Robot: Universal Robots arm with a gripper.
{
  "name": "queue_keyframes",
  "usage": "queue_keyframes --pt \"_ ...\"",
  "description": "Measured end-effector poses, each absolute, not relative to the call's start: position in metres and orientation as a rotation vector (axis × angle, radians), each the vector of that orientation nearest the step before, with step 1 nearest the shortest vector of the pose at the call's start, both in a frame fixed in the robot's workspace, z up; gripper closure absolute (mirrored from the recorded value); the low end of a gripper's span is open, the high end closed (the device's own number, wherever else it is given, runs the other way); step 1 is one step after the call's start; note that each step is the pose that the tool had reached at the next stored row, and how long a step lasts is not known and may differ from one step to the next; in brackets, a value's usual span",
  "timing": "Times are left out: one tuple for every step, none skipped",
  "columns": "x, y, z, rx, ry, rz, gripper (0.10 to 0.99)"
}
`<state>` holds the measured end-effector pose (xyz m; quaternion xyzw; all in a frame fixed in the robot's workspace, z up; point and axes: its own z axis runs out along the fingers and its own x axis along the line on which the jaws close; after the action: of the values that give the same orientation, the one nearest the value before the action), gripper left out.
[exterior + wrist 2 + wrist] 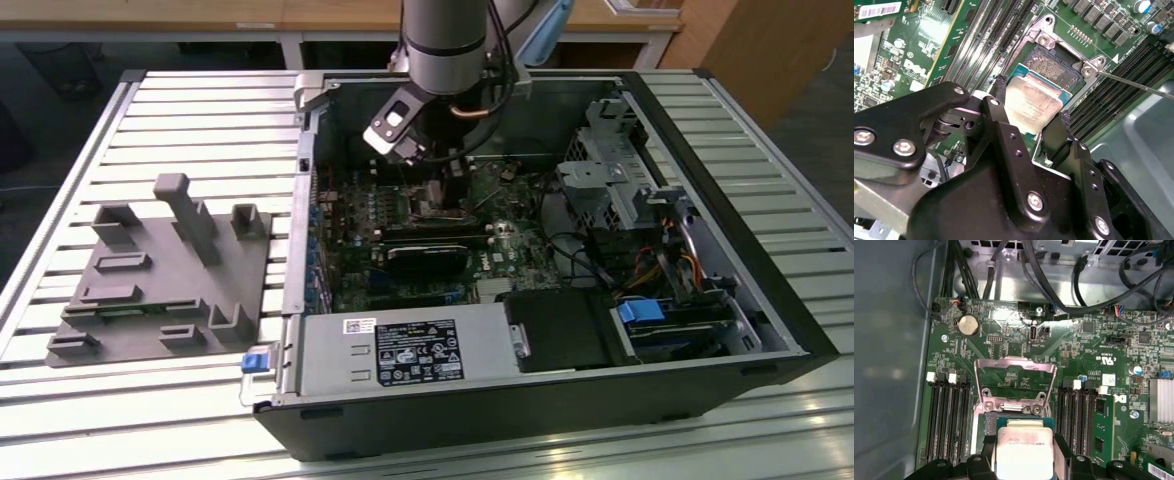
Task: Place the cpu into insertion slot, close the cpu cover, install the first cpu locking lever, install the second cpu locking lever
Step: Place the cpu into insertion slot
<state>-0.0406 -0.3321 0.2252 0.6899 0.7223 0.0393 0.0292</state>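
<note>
In both wrist views the cpu [1035, 104] [1024, 442], a small square chip with a dull silver face and a green rim, sits between two black fingers [998, 97]. My gripper [1031, 101] [1024, 452] is shut on it. The chip hangs slightly tilted, just over the insertion slot [1053, 64], whose dark centre shows past the chip's far edge. The cpu cover [1015, 382], a thin metal frame with a square window, lies flipped open beyond the slot. A thin metal locking lever [1134, 85] sticks out beside the socket. In the exterior view my gripper [427, 170] reaches down inside the computer case.
Rows of black memory slots [949, 410] flank the socket on the green motherboard [1089, 340]. Black cables [1064, 285] hang along the case wall [889, 350]. In the exterior view a grey fixture block [167, 270] lies on the slatted table, to the left of the case.
</note>
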Motion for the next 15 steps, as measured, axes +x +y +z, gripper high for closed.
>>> queue_keyframes --pt "-0.0413 -0.3316 0.2241 2.129 2.227 0.121 0.545" --pt "-0.0419 -0.331 0.2231 2.13 2.225 0.12 0.545" --pt "-0.0422 -0.3309 0.2224 2.131 2.224 0.12 0.545" --pt "-0.0423 -0.3309 0.222 2.131 2.224 0.12 0.545" --pt "-0.0423 -0.3309 0.2217 2.131 2.224 0.12 0.545" --pt "-0.0423 -0.3309 0.2212 2.131 2.224 0.12 0.545" --pt "-0.0425 -0.3308 0.2208 2.131 2.224 0.12 0.545" --pt "-0.0425 -0.3308 0.2204 2.132 2.223 0.12 0.545" --pt "-0.0425 -0.3308 0.22 2.133 2.222 0.12 0.545" --pt "-0.0425 -0.3308 0.2196 2.134 2.22 0.12 0.545" --pt "-0.0425 -0.3307 0.2191 2.137 2.218 0.12 0.545" --pt "-0.0425 -0.3307 0.2187 2.141 2.214 0.12 0.545" --pt "-0.0425 -0.3306 0.2183 2.145 2.209 0.119 0.545" --pt "-0.0425 -0.3306 0.2179 2.149 2.205 0.119 0.545" --pt "-0.0425 -0.3305 0.2174 2.151 2.203 0.119 0.545"
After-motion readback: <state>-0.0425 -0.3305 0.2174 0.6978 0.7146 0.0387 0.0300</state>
